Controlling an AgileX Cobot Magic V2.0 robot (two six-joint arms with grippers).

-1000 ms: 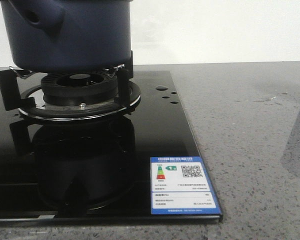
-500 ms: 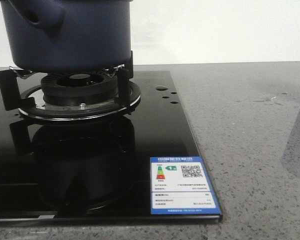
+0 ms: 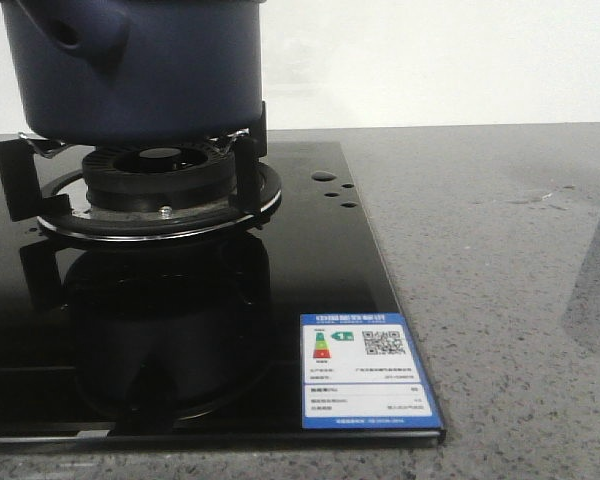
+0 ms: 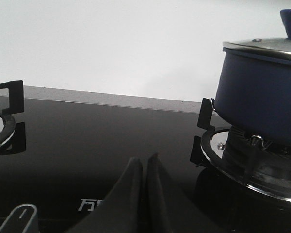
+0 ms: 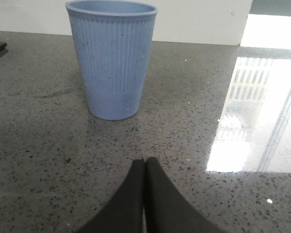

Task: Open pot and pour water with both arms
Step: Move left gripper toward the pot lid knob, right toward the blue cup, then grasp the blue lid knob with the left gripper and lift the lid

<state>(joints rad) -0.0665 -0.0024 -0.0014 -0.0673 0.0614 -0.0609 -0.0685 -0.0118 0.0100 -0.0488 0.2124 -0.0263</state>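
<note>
Nothing had shifted since the earlier frames. Left gripper had its fingers pressed together, empty; the pot, lidded, sat on the burner beyond it to one side. Right gripper was likewise closed, facing the pale blue cup standing on the counter.

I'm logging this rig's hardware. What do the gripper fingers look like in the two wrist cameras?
Only the fingers show. The left gripper has two matte black fingers, smooth and curved, tapering to rounded tips. The right gripper has the same black tapered pair. No cables, markings or arm links are visible in any view.
</note>
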